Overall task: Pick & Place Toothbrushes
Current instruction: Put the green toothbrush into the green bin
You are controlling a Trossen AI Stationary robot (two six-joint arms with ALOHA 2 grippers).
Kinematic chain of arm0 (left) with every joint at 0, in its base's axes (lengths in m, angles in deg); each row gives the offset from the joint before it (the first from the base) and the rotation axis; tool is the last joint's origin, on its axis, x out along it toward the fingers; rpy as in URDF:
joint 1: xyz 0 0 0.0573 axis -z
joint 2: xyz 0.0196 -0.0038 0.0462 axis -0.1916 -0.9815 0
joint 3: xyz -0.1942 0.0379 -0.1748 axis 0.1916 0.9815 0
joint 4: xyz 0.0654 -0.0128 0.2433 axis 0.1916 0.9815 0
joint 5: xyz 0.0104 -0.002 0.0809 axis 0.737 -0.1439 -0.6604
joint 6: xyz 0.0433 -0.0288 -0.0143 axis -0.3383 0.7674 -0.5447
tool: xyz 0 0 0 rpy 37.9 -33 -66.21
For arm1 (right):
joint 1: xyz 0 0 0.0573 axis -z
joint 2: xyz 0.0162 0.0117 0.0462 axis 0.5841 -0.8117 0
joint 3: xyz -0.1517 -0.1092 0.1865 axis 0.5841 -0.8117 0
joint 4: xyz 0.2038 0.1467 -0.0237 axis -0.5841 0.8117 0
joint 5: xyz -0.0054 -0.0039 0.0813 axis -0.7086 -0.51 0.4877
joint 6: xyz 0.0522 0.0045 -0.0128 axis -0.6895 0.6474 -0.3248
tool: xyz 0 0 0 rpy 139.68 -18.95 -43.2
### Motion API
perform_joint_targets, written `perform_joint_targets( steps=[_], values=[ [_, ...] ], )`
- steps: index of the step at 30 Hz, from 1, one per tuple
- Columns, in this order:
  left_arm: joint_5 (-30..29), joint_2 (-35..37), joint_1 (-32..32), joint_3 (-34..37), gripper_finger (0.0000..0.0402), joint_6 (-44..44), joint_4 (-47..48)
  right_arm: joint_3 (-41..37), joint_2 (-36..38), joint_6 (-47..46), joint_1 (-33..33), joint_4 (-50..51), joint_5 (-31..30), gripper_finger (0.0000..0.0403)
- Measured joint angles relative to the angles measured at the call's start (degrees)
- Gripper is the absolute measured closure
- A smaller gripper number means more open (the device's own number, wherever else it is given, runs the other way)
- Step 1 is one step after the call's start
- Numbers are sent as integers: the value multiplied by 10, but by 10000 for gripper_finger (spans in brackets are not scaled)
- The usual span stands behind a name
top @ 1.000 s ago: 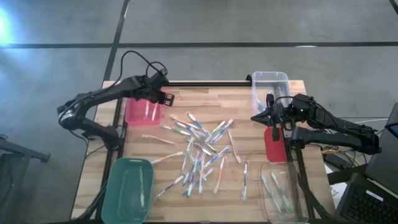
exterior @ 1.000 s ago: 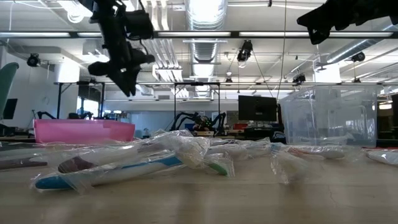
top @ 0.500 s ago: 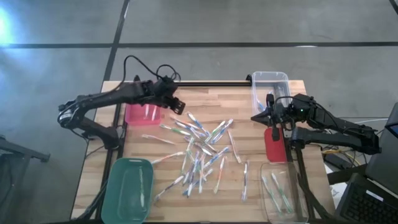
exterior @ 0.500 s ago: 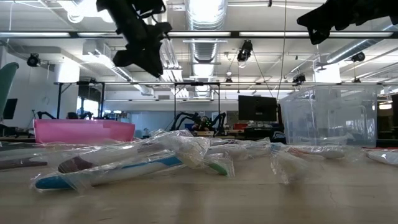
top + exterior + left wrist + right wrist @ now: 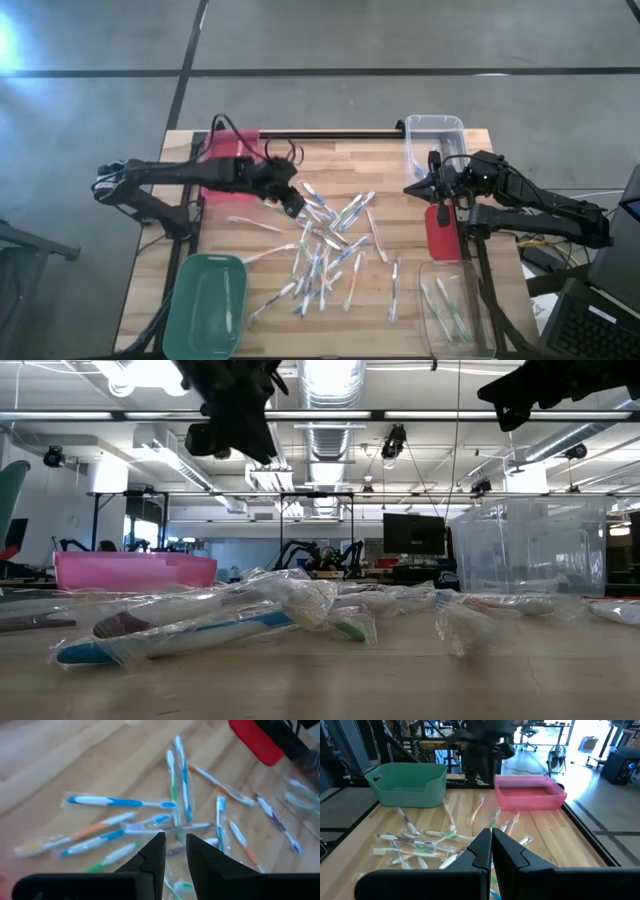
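Several wrapped toothbrushes (image 5: 322,240) lie scattered on the middle of the wooden table; the left wrist view shows them (image 5: 172,815) just ahead of the fingers. My left gripper (image 5: 291,204) (image 5: 175,851) hovers above the pile's far left part, slightly open and empty. My right gripper (image 5: 412,187) (image 5: 491,837) is shut and empty, held in the air at the table's right side, pointing at the pile (image 5: 440,840).
Pink bin (image 5: 222,176) sits at the far left and the green bin (image 5: 205,305) at the near left, each with a toothbrush inside. Clear bins stand at the far right (image 5: 436,138) and near right (image 5: 455,312). A red object (image 5: 442,232) lies at the right edge.
My left gripper has swung from above the pink bin toward the table's right and near side, and now stands over the far left part of the toothbrush pile. The right arm has kept still.
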Motion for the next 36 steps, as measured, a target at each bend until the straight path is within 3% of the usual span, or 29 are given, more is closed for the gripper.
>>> perform_joint_targets(
  steps=[12, 29, 36],
  values=[
    [-149, -17, 143, 19, 321, 111, -24, 0, 0, -1, 0, 0, 0, 394],
    [-153, -145, 227, 18, 321, 198, -59, 0, 0, 0, 0, 0, 0, 394],
    [-182, -173, 242, 18, 321, 277, -4, 0, 0, -1, 0, 0, 0, 394]
  ],
)
